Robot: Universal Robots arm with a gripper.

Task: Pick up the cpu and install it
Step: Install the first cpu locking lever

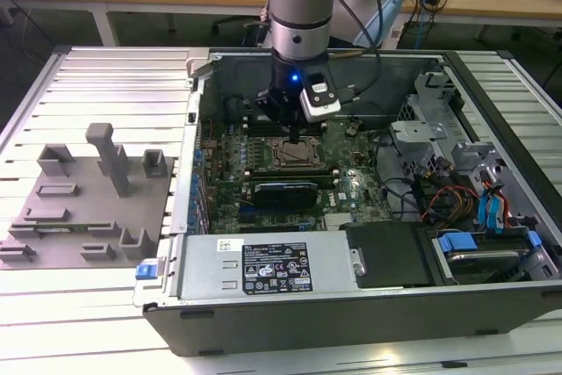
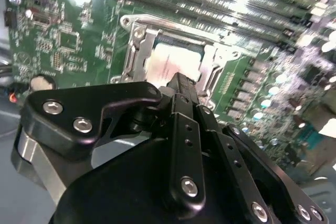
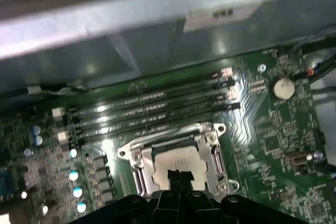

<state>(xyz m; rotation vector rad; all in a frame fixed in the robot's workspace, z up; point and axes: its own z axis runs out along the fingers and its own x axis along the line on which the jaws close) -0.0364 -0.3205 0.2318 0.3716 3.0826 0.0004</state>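
on the exterior view's left, a large grey plastic tray with upright posts [image 1: 83,208] lies flat on the ribbed silver metal worktable [image 1: 114,72] [image 1: 492,76], close to that table's left edge and just beside the open grey computer case, which takes up the middle and right of the table. a silver power supply box with a black-and-white label [image 1: 268,267] sits along the case's near edge, and bundles of orange and blue cables [image 1: 465,204] lie toward the case's right end. the green motherboard [image 1: 351,191] covers the case floor, and my silver and black arm comes straight down over its middle. my black gripper [image 1: 294,140] hangs right above the square socket frame with a metal bracket [image 1: 294,155]. in both wrist views the small flat square cpu with a silvery-grey top [image 2: 170,61] [image 3: 178,160] lies inside that socket frame [image 2: 139,40] [image 3: 210,135], level with the board, its near edge hidden behind my fingers [image 2: 184,90]. my fingertips [image 3: 178,176] look pressed together into one narrow black tip directly over the chip; i cannot tell whether they touch it. in the first wrist view, four long dark memory slots [image 3: 152,111] run side by side just beyond the socket, toward the grey case wall [image 3: 157,40], and a round silver coin battery [image 3: 284,88] sits on the board well apart from the socket.
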